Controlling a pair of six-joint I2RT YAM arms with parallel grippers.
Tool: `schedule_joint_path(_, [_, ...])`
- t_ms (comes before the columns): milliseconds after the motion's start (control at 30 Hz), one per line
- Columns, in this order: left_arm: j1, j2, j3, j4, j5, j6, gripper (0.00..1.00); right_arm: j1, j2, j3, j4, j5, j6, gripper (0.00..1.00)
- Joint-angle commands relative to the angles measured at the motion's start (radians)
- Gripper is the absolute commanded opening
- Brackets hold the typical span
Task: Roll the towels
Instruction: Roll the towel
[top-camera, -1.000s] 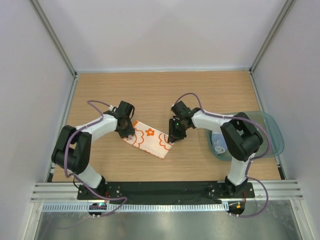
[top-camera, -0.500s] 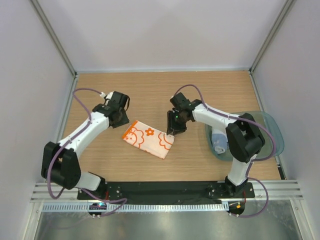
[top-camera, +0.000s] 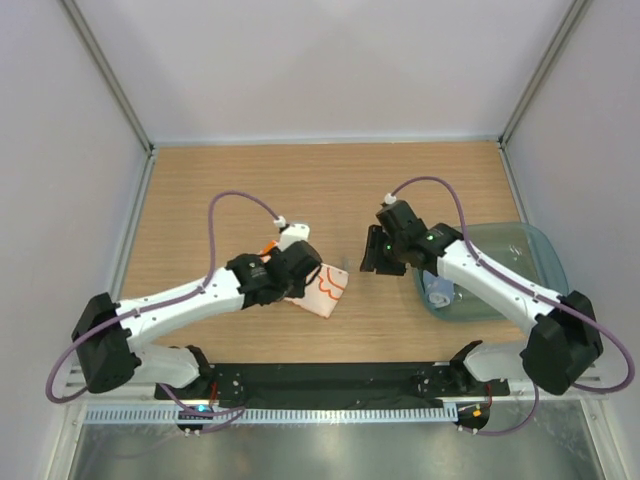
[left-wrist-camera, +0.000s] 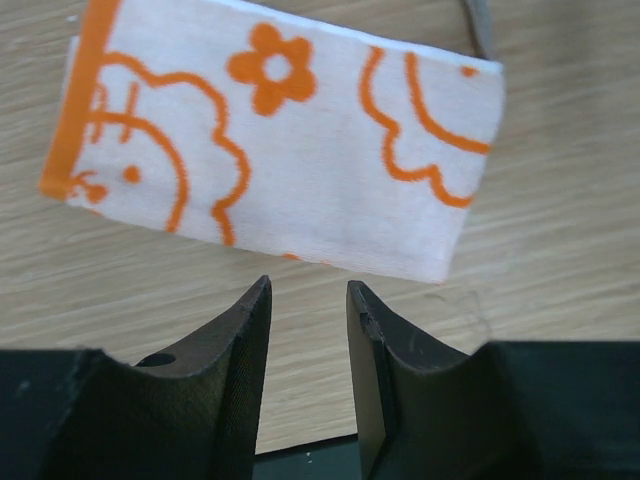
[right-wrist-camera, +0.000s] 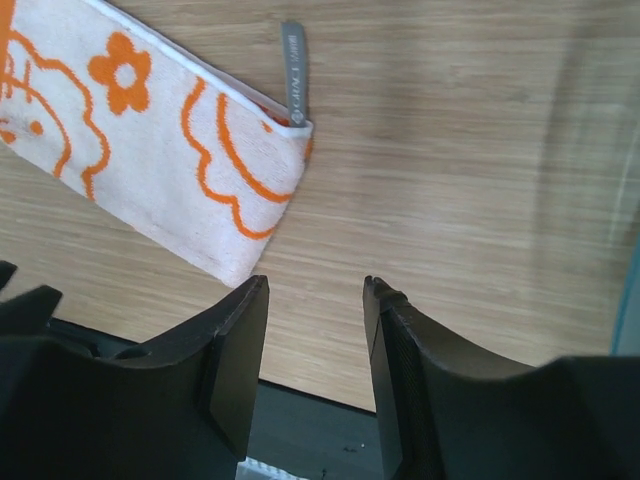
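As the orange-patterned towel lies now: folded into a flat strip on the table, between the two arms, with no turn of a roll begun at either end.
Left gripper: hovers well above the near long edge of the orange-patterned towel, fingers a narrow gap apart with nothing between them; in the top view it covers the strip's left part.
Right gripper: parted a little wider, empty, above bare wood just off the strip's short end, where a grey tag sticks out.
Basin: a clear greenish tub at the table's right side, apart from the strip; a blue towel lies inside, seemingly bundled or rolled, though it is too small to be sure.
Done, by my reading: at most the blue towel, if it counts as rolled and stowed.
Left to do: the whole roll of the orange-patterned towel, which means catching a short end, turning it over along the length, then probably placing it in the basin.
Stage: early for this one; neither gripper appears to touch the cloth.
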Motion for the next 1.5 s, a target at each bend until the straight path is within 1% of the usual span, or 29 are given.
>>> schedule_joint_path(0, [-0.093,0.049,0.009,0.107,-0.053,0.046,0.37,-0.001,-0.096,-0.040,-0.011,0.077,0.062,0.50])
schedule_joint_path(33, [-0.142,0.063,0.014,0.141,-0.057,0.064,0.37,-0.001,-0.110,-0.047,-0.026,0.084,0.068,0.51])
schedule_joint_path(67, [-0.165,0.082,0.017,0.152,-0.063,0.090,0.37,-0.001,-0.122,-0.052,-0.034,0.095,0.071,0.51])
schedule_joint_path(200, [-0.213,0.187,0.057,0.169,-0.049,0.126,0.36,-0.002,-0.171,-0.066,-0.066,0.112,0.083,0.52])
schedule_joint_path(233, [-0.219,0.235,0.070,0.166,-0.045,0.132,0.36,-0.001,-0.188,-0.069,-0.078,0.114,0.085,0.52])
schedule_joint_path(400, [-0.274,0.350,0.094,0.170,-0.043,0.159,0.37,-0.001,-0.230,-0.084,-0.100,0.131,0.095,0.53])
schedule_joint_path(567, [-0.293,0.438,0.114,0.178,-0.063,0.169,0.37,-0.001,-0.239,-0.093,-0.104,0.131,0.100,0.53])
schedule_joint_path(700, [-0.299,0.468,0.132,0.184,-0.063,0.185,0.38,-0.001,-0.231,-0.093,-0.106,0.131,0.097,0.54])
schedule_joint_path(867, [-0.300,0.490,0.134,0.190,-0.075,0.198,0.41,-0.002,-0.222,-0.095,-0.100,0.131,0.094,0.54])
schedule_joint_path(1000, [-0.300,0.504,0.138,0.182,-0.112,0.205,0.47,-0.001,-0.207,-0.092,-0.089,0.124,0.088,0.54])
schedule_joint_path(1133, [-0.300,0.527,0.140,0.175,-0.129,0.207,0.49,-0.002,-0.190,-0.090,-0.080,0.118,0.082,0.54])
schedule_joint_path(1267, [-0.300,0.547,0.108,0.195,-0.108,0.198,0.40,-0.001,-0.181,-0.084,-0.080,0.120,0.075,0.54])
schedule_joint_path(1367, [-0.300,0.550,0.081,0.222,-0.094,0.189,0.28,-0.004,-0.178,-0.081,-0.081,0.120,0.068,0.54])
schedule_joint_path(1400, [-0.302,0.550,0.075,0.228,-0.094,0.184,0.21,-0.002,-0.175,-0.080,-0.081,0.120,0.066,0.54])
schedule_joint_path(1467, [-0.299,0.545,0.069,0.230,-0.092,0.184,0.12,-0.002,-0.171,-0.072,-0.086,0.120,0.062,0.55])
